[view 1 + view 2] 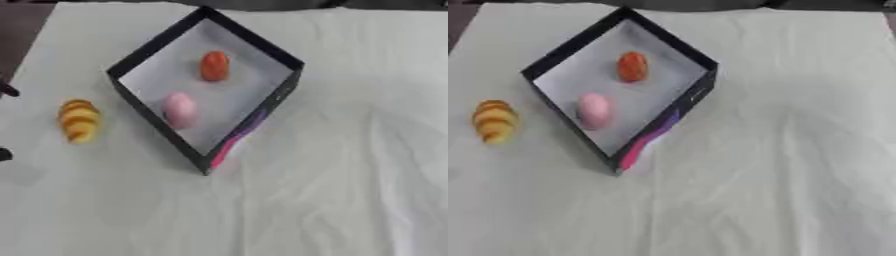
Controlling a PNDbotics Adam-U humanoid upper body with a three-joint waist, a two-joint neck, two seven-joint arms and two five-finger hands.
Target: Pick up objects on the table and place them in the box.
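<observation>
- Bare cloth-covered desk (332, 210) fills the near part of the scene; nothing lies on it there.
- Box (140, 55), dark-walled and turned like a diamond, sits centre-left, with a pink streak on its near-right wall.
- Inside it lie an orange egg-shaped thing (215, 65) toward the far side and a pink one (180, 109) nearer, apart from each other.
- Left of the box, apart from its wall, a yellow-orange ridged thing (79, 120), perhaps a toy croissant, lies on the desk: the one piece not yet boxed.
- It looks light and stiff; I would take it across its middle, thumb against fingers.
- Two dark bits (7, 90) at the left edge may be the left hand; I cannot tell its state. No right hand shows.
</observation>
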